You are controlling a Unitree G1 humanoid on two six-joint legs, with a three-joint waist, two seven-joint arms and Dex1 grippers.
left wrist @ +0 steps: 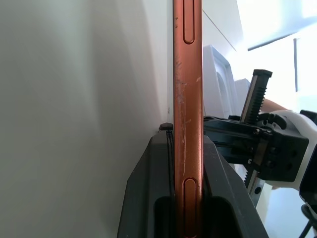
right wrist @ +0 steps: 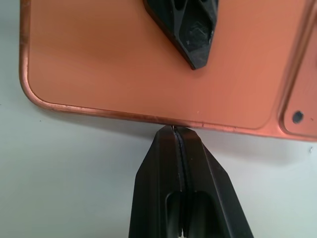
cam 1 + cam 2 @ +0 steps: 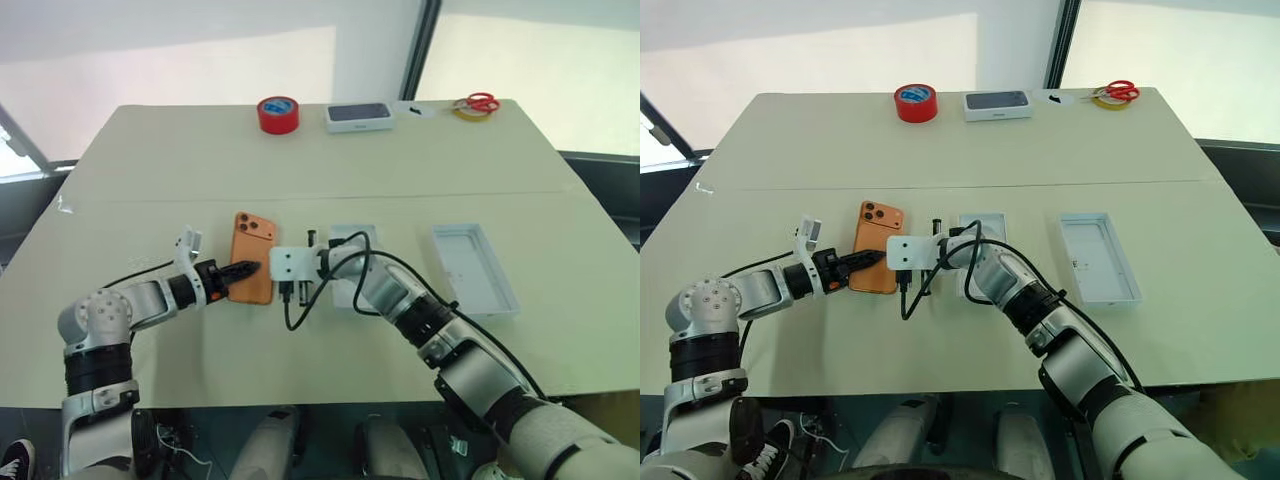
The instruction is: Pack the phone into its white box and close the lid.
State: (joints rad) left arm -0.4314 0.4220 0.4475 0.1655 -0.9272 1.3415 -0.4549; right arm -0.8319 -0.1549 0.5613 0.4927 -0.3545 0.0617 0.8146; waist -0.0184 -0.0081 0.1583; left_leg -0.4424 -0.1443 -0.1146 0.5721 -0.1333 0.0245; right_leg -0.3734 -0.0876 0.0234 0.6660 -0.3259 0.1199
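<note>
The orange phone [image 3: 253, 255] is held back-up just above the table, its camera lenses at the far corner. My left gripper [image 3: 243, 270] is shut on the phone's near left edge, and in the left wrist view the thin orange edge [image 1: 187, 74] runs between its two fingers. My right gripper [image 2: 173, 130] is shut on nothing, with its tips against the phone's [image 2: 124, 59] right edge. One shallow white tray [image 3: 355, 238] sits just right of the phone, partly hidden by my right arm. A second white tray [image 3: 475, 270] lies further right. I cannot tell which is the box and which the lid.
At the table's far edge stand a red tape roll [image 3: 278, 114], a small white box with a dark top [image 3: 358, 117] and red-handled scissors [image 3: 482, 102] beside a yellow tape roll. A black cable [image 3: 300, 305] loops below my right wrist.
</note>
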